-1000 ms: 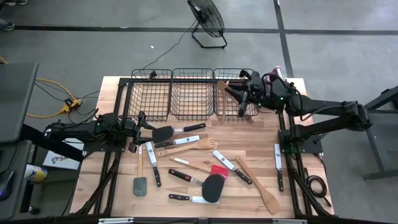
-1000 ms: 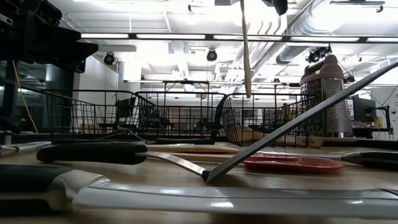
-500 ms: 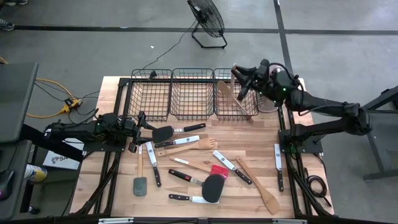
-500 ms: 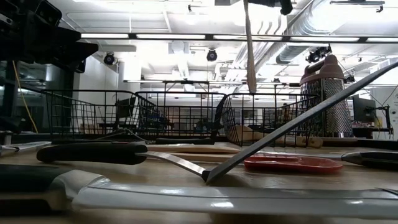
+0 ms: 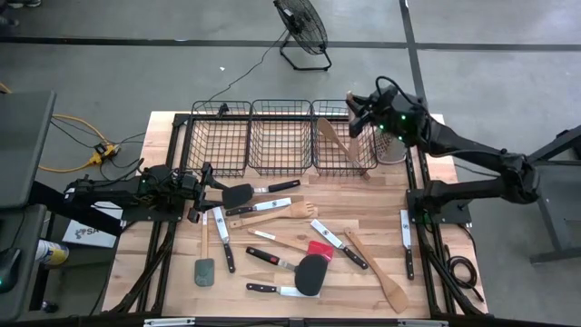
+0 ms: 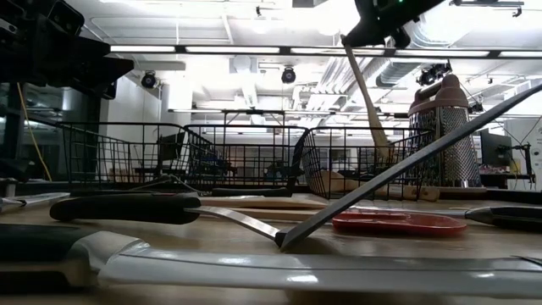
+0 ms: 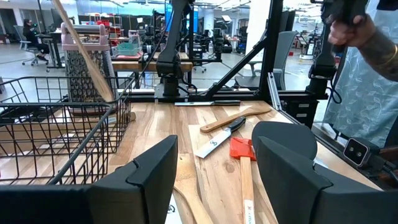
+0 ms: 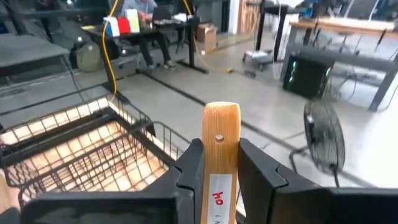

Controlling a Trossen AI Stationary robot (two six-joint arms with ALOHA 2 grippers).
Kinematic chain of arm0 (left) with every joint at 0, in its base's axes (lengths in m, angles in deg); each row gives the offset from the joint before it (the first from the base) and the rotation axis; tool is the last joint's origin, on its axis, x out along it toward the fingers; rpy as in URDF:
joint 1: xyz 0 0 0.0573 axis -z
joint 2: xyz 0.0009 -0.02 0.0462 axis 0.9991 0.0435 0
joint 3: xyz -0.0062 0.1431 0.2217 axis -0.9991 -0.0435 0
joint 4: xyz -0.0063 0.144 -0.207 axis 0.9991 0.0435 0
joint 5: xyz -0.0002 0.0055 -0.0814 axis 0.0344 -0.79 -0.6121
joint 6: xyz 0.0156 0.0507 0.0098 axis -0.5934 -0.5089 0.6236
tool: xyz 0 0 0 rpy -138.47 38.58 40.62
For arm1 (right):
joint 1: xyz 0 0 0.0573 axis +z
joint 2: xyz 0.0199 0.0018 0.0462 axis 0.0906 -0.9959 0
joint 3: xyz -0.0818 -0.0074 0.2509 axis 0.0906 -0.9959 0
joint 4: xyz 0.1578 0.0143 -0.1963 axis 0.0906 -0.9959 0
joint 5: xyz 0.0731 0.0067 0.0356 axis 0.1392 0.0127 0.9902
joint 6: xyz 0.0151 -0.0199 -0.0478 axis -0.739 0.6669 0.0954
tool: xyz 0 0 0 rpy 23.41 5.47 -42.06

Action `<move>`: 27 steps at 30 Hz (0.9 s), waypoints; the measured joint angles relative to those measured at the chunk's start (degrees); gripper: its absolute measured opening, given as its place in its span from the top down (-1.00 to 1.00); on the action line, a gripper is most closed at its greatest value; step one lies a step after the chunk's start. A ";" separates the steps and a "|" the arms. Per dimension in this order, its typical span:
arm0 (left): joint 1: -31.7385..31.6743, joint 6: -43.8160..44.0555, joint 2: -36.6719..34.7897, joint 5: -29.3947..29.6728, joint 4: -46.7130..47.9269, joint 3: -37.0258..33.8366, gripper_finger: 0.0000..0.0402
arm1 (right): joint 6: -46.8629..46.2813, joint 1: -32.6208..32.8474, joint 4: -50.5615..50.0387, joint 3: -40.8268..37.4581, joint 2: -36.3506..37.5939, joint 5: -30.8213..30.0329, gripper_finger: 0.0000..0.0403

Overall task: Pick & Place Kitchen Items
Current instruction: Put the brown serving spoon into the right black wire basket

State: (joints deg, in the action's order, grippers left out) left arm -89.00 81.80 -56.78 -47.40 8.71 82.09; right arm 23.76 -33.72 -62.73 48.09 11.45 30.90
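Right gripper (image 5: 354,102) fingers clamped on wooden spatula (image 5: 333,137) handle, spatula hanging tilted over right basket (image 5: 342,163). Left gripper (image 5: 207,191) fingers apart, low over table (image 5: 381,232) beside black spatula (image 5: 239,194). Other utensils scattered on table.

Pale wooden spoon (image 5: 331,136), black wire baskets (image 5: 280,138), pink-and-white grater (image 6: 445,127).

A pale wooden spatula (image 5: 333,136) hangs tilted, its handle end pinched between the right jaws, blade below them. Knives (image 5: 341,242) and other spatulas (image 5: 310,273) lie flat, well apart from those jaws.
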 joint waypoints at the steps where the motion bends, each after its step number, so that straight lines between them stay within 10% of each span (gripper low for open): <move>1: 0.00 0.00 -0.01 0.00 0.00 0.00 -0.05 | -0.60 -0.57 -0.89 0.00 -0.02 0.57 0.69; 27: 0.00 0.00 0.00 0.02 0.00 0.00 -0.05 | -0.62 -7.33 -3.35 0.02 -16.05 8.06 0.61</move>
State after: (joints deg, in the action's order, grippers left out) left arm -89.00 81.80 -56.78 -47.38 8.71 82.09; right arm 23.14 -41.05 -66.09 48.11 -4.60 38.96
